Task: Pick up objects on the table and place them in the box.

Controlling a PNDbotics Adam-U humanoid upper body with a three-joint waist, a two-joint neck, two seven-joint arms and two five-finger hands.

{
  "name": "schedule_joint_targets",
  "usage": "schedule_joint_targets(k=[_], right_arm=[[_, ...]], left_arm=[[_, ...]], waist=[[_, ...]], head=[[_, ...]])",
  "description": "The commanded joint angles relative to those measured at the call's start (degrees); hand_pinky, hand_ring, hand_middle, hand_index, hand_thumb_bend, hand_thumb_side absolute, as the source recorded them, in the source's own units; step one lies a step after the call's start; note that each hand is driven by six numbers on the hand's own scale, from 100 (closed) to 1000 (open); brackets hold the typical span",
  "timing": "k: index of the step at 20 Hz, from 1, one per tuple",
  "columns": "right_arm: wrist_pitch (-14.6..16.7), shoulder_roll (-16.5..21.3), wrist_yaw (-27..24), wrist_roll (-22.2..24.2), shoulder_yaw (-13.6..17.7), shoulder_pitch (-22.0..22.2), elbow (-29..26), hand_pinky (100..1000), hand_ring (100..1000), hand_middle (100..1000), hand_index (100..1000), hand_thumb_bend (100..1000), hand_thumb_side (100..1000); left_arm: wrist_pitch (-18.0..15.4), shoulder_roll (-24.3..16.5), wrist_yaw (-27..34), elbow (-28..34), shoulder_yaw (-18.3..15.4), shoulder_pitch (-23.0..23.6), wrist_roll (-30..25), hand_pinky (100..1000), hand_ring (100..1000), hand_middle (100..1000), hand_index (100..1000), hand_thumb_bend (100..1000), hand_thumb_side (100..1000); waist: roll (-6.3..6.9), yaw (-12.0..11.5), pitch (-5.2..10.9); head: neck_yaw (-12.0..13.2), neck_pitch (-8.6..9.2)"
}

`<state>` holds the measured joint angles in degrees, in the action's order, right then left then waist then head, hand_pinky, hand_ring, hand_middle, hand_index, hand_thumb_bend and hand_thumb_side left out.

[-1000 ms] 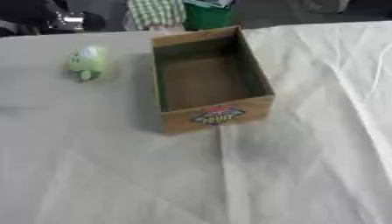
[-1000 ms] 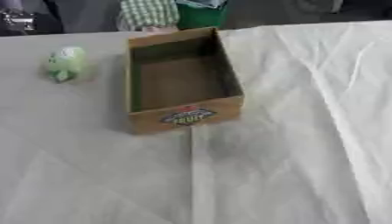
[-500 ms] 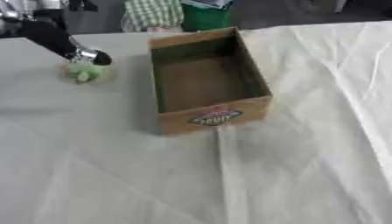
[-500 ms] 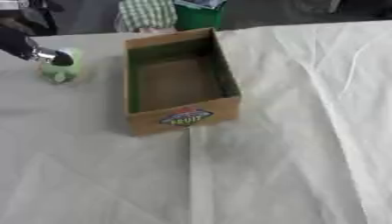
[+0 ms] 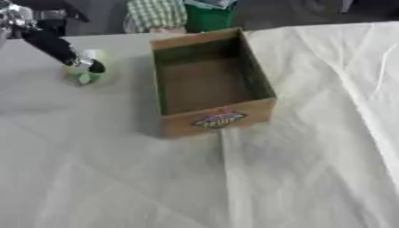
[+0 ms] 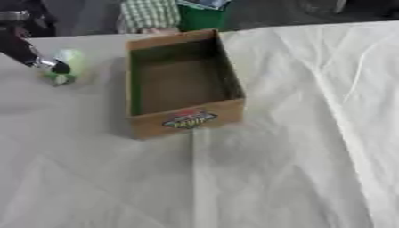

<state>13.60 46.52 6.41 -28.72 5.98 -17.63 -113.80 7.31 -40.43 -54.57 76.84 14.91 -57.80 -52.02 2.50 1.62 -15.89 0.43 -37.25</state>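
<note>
The robot's left hand [image 5: 54,44] reached in over the small round green thing [image 5: 84,76], left of the open brown cardboard box [image 5: 209,80] on the white tablecloth [image 5: 296,169]. Its dark fingers [image 5: 92,66] were over the green thing, though I could not tell if they touched or pinched it.

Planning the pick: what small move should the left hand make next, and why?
Probably lower the left hand to the green object, to make sure its fingertips are well around it before any lift: I can't tell if they touch or pinch the object, which still sits on the table left of the empty box.
</note>
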Motion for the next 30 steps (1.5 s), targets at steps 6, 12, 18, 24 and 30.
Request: schedule_joint_targets(k=[6,12,18,24,30], right_arm=[[0.0,1.8,-0.5,0.1,0.4,-0.7,-0.8,841,778,807,917,100,721],[0.0,1.6,-0.5,0.1,0.3,-0.8,-0.8,842,776,804,915,100,728],[0.0,1.4,-0.4,0.3,0.1,-1.2,-0.8,842,775,803,914,100,728],[0.0,1.2,-0.2,0.4,-0.1,-1.4,-0.8,843,774,800,913,100,728],[0.0,1.2,-0.1,0.6,-0.2,-1.5,-0.8,843,773,798,912,100,729]], left_arm=[[1.4,0.8,-4.8,-6.1,-1.1,-2.2,0.0,696,919,935,1000,732,681],[3.4,3.1,-9.5,-13.2,-2.6,-4.4,0.0,690,922,940,1000,718,681],[4.3,4.4,-14.9,-16.6,-4.2,-5.2,0.3,680,936,954,1000,696,687],[4.1,5.8,-19.2,-18.7,-6.0,-5.7,0.7,683,932,948,1000,680,691],[5.6,6.1,-21.5,-19.9,-7.5,-6.0,3.8,677,929,946,1000,628,720]], waist=[[-0.19,0.5,0.49],[-0.18,0.9,-0.24],[-0.21,1.4,-1.21],[-0.28,1.8,-2.14],[-0.36,2.0,-2.75]], head=[[0.7,0.88],[1.1,1.43],[1.4,1.92],[1.7,2.27],[2.1,2.93]])
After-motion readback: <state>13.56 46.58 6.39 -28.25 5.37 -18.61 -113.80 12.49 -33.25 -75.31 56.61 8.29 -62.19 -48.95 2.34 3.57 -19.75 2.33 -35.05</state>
